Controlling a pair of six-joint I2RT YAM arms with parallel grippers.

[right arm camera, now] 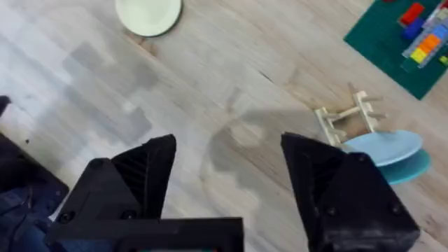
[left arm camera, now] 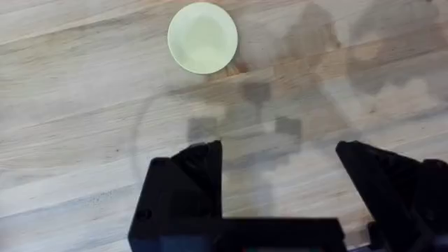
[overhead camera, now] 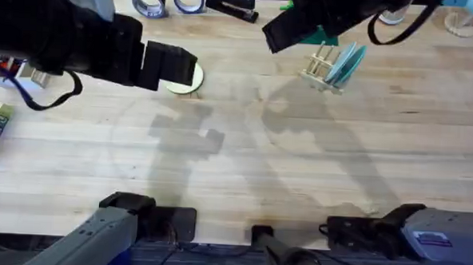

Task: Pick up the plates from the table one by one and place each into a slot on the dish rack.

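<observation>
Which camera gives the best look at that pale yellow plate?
The left wrist view: the pale yellow plate lies whole and unobstructed. Overhead, the left arm covers part of it; the right wrist view cuts it off at the edge.

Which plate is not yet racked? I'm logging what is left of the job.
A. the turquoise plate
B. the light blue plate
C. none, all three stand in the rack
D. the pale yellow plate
D: the pale yellow plate lies flat on the table, while two blue plates stand in the dish rack.
</observation>
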